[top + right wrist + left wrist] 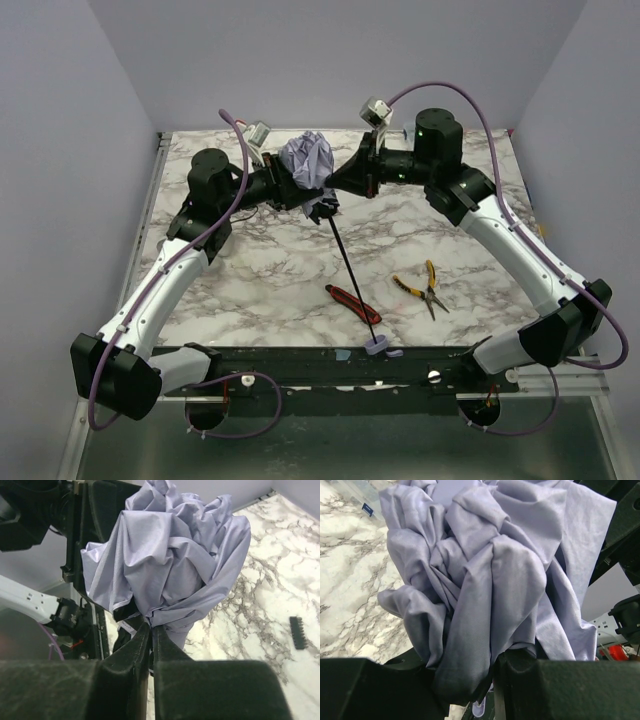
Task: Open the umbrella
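The umbrella (307, 158) is a crumpled bunch of pale lavender fabric at the back middle of the table. Its thin black shaft (350, 268) slants down to the stubby lavender handle (378, 347) at the front edge. My left gripper (283, 186) is shut on the fabric from the left; the cloth (485, 580) fills the left wrist view and is pinched between the fingers. My right gripper (335, 180) is shut on the fabric from the right; in the right wrist view the cloth (170, 565) bunches just above the closed fingertips (142, 635).
A red-handled cutter (351, 303) lies beside the shaft. Yellow-handled pliers (425, 287) lie to the right of it. A small black comb-like piece (299, 632) lies on the marble in the right wrist view. A clear box edge (355, 495) shows top left of the left wrist view.
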{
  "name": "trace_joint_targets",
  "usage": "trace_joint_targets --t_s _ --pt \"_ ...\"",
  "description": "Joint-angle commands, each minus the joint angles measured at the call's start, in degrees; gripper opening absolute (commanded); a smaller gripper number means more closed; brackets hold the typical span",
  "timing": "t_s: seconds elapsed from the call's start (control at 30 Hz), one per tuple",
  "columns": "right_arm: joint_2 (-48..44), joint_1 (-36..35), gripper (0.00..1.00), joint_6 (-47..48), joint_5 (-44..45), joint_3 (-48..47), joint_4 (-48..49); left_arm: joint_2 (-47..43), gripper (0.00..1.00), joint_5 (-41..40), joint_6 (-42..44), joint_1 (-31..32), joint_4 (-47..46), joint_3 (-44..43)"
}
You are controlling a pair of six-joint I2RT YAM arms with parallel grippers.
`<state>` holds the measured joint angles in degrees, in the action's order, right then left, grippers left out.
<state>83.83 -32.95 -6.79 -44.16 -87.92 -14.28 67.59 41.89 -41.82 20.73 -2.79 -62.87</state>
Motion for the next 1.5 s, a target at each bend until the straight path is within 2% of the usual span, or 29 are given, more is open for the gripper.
trace_joint_targets --t_s 0.0,0.13,0.27,0.4,0.6,0.67,0.77,0.8,0.87,0.93,1.13,1.27,1.4,1.43,1.47 --pt "0.38 -1.15 0.00 4.46 5.56 -1.31 -4.17 -0.62 0.00 -1.28 -0.57 0.31 -1.78 -2.16" --pt "-0.50 -0.92 0.00 7.05 12.12 -1.31 -6.21 -0.86 0.00 -1.50 0.27 0.27 -0.38 -1.97" --pt "-1.65 3.12 0.00 7.29 15.34 -1.03 -7.53 -1.99 0.00 -1.72 0.87 -0.29 0.38 -0.76" --pt "-2.18 7.87 0.00 6.96 14.81 -0.58 -8.56 -2.55 0.00 -1.49 0.67 -1.16 0.77 0.36" --pt "-3.16 8.69 0.01 5.37 8.68 1.42 -8.51 -2.16 0.00 -1.33 -0.47 -2.03 -0.08 0.55" --pt "-2.26 8.69 0.26 6.13 4.75 1.20 -12.50 -1.71 0.00 -0.38 -2.78 -3.22 -2.13 0.44" --pt "-0.79 8.70 0.63 13.43 -1.21 0.97 -21.39 -0.53 0.00 0.58 -5.30 -5.85 -4.08 -1.06" --pt "-0.69 8.69 0.72 15.02 -3.69 1.29 -23.88 -0.22 0.00 0.76 -5.47 -6.49 -4.41 -1.75" --pt "-1.15 8.68 0.82 14.78 -7.99 2.97 -24.82 0.31 0.00 1.95 -5.85 -7.14 -5.40 -2.89" --pt "-1.58 8.22 0.87 11.34 -10.53 5.35 -21.70 0.91 0.00 2.97 -7.44 -7.20 -6.97 -3.27" --pt "0.94 3.54 0.87 8.81 -12.26 5.03 -18.25 2.59 0.00 3.56 -9.53 -7.51 -9.70 -4.80" --pt "2.74 2.24 0.81 7.17 -11.83 5.35 -16.14 3.92 0.00 5.00 -10.74 -7.94 -10.74 -7.91" --pt "4.27 2.13 0.56 2.61 -14.16 4.44 -13.36 4.39 0.00 5.77 -10.70 -8.04 -10.25 -9.41" --pt "4.47 2.11 0.47 1.53 -14.88 4.25 -12.48 4.37 0.00 5.83 -10.72 -8.15 -10.27 -9.33" --pt "4.72 2.08 0.34 0.97 -15.75 4.01 -11.74 4.34 0.00 5.92 -10.86 -8.31 -10.31 -9.27"
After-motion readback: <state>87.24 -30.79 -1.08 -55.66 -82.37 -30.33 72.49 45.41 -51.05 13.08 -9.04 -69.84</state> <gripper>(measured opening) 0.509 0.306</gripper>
